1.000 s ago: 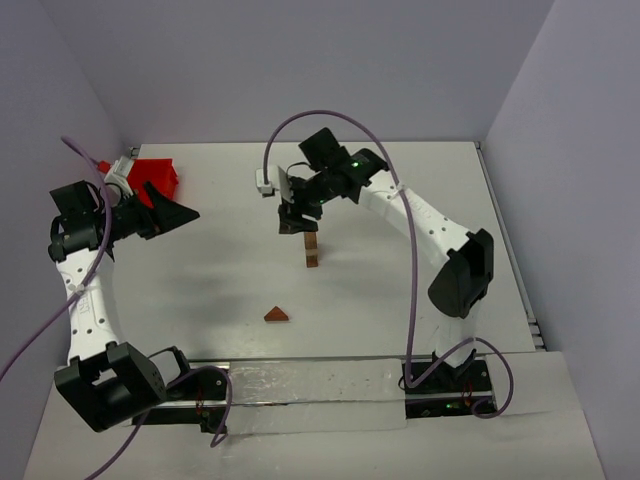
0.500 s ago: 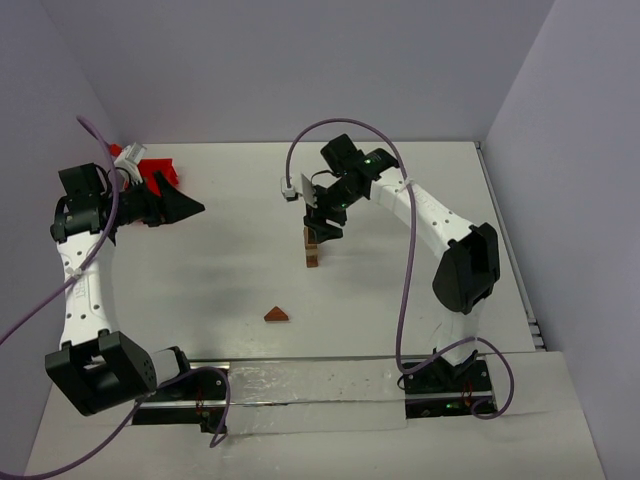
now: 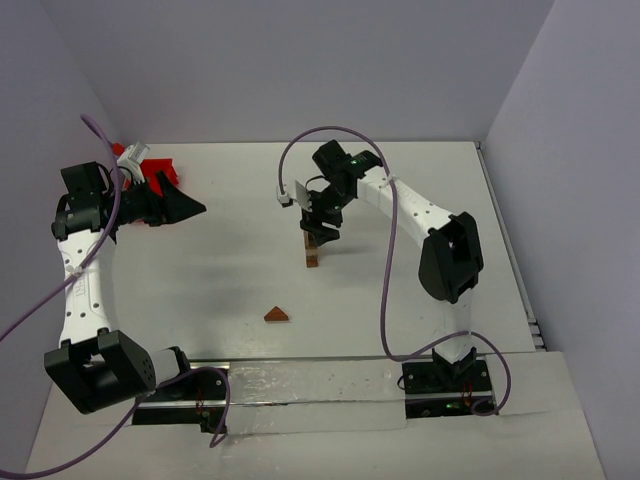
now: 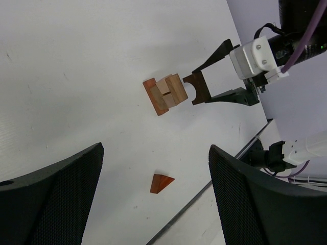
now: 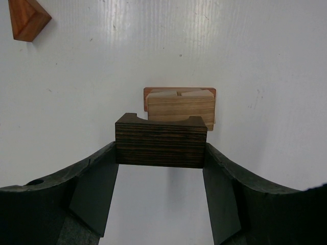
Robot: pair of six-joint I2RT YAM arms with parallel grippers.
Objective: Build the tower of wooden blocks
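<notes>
The wood block tower [image 3: 313, 256] is a short stack of tan and reddish blocks standing mid-table, also seen in the left wrist view [image 4: 166, 94] and from above in the right wrist view [image 5: 181, 104]. My right gripper [image 3: 322, 226] [image 5: 161, 153] is shut on a dark brown notched block [image 5: 161, 140] [image 4: 196, 88], which hangs just over the tower's top. A reddish triangular wedge [image 3: 277, 315] [image 4: 161, 182] [image 5: 28, 18] lies alone nearer the front edge. My left gripper [image 3: 186, 208] [image 4: 156, 153] is open and holds nothing, raised at the far left and aimed toward the tower.
A red plastic tray [image 3: 160, 176] sits at the back left behind the left gripper. The right arm's purple cable [image 3: 385, 290] loops above the table beside the tower. The arm bases and rail [image 3: 300, 385] run along the front edge.
The right gripper carried the dark block rightward and down, to over the tower. The left arm swung slightly back and its jaws closed a touch.
</notes>
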